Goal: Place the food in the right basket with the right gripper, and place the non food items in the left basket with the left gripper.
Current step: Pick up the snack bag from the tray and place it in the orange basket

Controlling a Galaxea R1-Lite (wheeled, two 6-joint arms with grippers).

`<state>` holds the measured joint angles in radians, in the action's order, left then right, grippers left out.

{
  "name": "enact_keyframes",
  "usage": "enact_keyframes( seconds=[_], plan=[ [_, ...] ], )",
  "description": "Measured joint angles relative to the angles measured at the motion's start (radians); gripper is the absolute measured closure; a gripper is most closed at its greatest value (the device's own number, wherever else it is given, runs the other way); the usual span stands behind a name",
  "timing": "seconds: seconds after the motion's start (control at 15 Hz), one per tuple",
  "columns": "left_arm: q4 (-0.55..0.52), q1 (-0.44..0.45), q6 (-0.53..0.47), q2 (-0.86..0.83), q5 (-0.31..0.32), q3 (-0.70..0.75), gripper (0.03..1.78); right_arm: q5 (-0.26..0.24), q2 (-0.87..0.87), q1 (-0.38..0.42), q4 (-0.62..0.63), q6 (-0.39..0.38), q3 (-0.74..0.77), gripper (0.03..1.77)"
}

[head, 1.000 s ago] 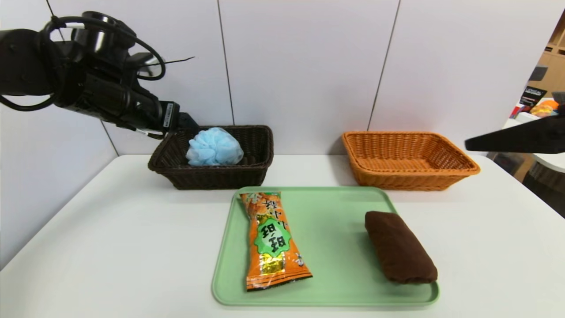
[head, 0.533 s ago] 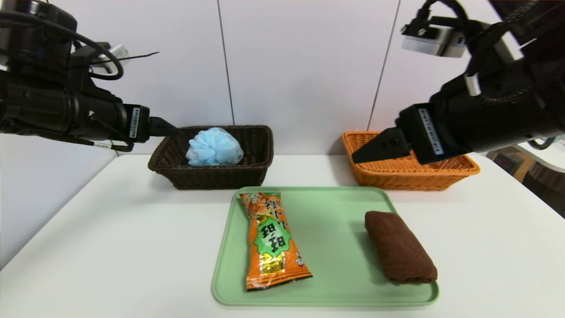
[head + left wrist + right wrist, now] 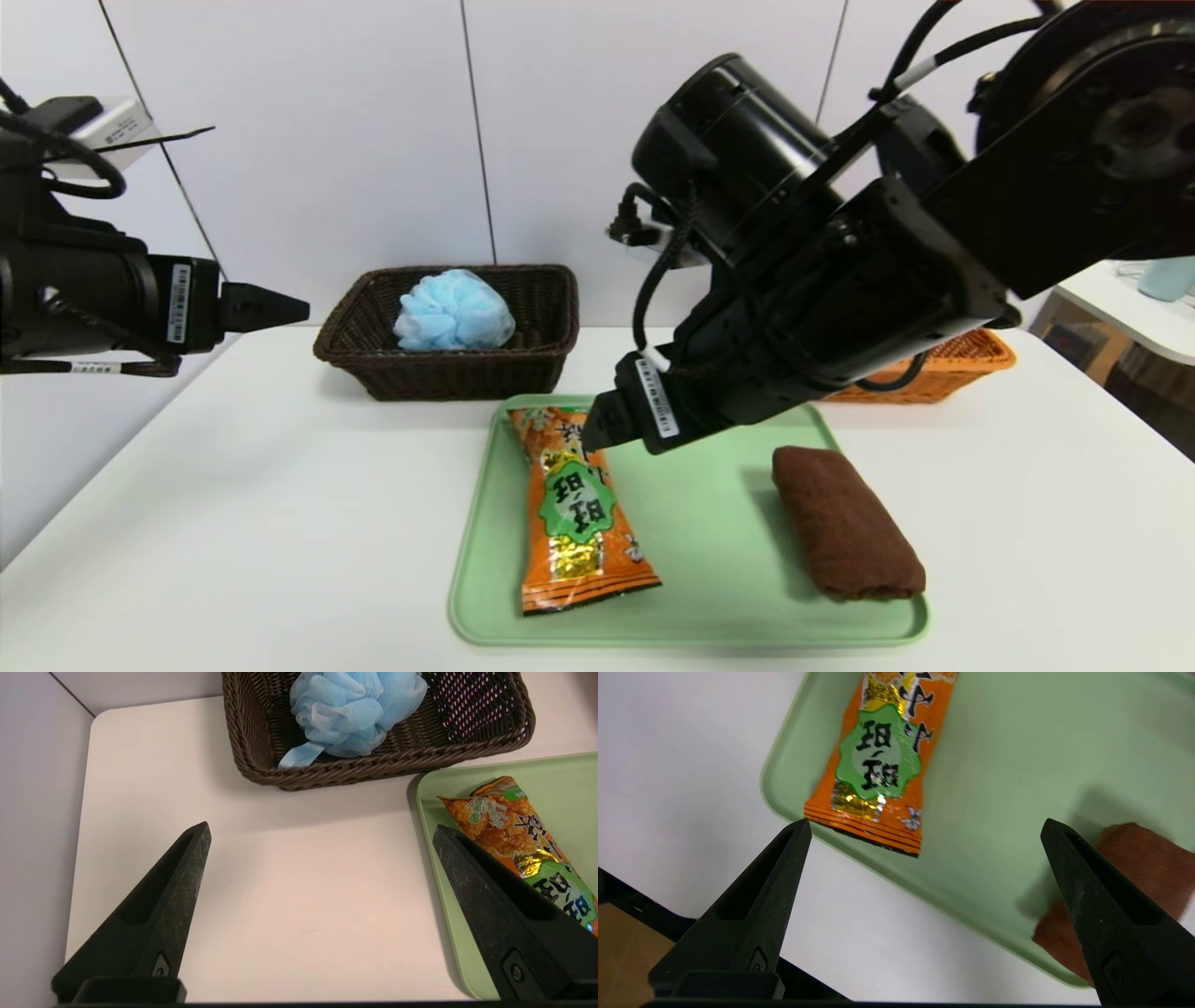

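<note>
Right gripper (image 3: 597, 434) above the near part of the green tray (image 3: 709, 523), by the near end of the orange snack packet (image 3: 579, 509), fingers spread wide and holding nothing. In the right wrist view, both black fingers (image 3: 752, 914) well apart, with the packet (image 3: 878, 765) and tray (image 3: 1008, 788) seen between them; contact with the packet not visible. Packet flat along the tray's left side, lengthwise from far edge toward near edge, green label facing up. Rolled brown towel (image 3: 845, 523) on the tray's right side, near the near right corner, well apart from the packet; part of it also visible in the right wrist view (image 3: 1134, 858).

Left gripper (image 3: 271, 308) raised off the table's (image 3: 233, 523) far left edge, beside the dark brown wicker basket (image 3: 448, 369), empty, fingers released and wide apart in the left wrist view (image 3: 322, 830). Blue bath pouf (image 3: 453, 311) inside that basket, toward its left side. Same pouf (image 3: 345, 711) and basket (image 3: 373, 770) at the far side of the table in the left wrist view, with the tray corner (image 3: 434, 812) and packet end (image 3: 500, 816) just beside the basket.

Orange wicker basket (image 3: 962, 359) at the far right of the table, mostly hidden behind the right arm; contents not visible.
</note>
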<state>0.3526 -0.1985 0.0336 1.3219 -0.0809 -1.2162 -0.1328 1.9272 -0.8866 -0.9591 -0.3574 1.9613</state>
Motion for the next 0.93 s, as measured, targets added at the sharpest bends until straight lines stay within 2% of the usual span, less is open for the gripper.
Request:
enact_keyframes(
  seconds=[0.53, 0.73, 0.93],
  plan=[
    [-0.002, 0.001, 0.031, -0.116, -0.039, 0.135, 0.12, -0.010, 0.131, -0.035, 0.086, -0.204, 0.001, 0.09],
    [-0.002, 0.024, 0.027, -0.174, -0.039, 0.196, 0.12, -0.019, 0.164, -0.038, 0.119, -0.218, 0.001, 0.09],
    [-0.002, 0.079, 0.024, -0.245, -0.039, 0.240, 0.12, -0.075, 0.198, -0.037, 0.160, -0.206, 0.001, 0.09]
  ],
)
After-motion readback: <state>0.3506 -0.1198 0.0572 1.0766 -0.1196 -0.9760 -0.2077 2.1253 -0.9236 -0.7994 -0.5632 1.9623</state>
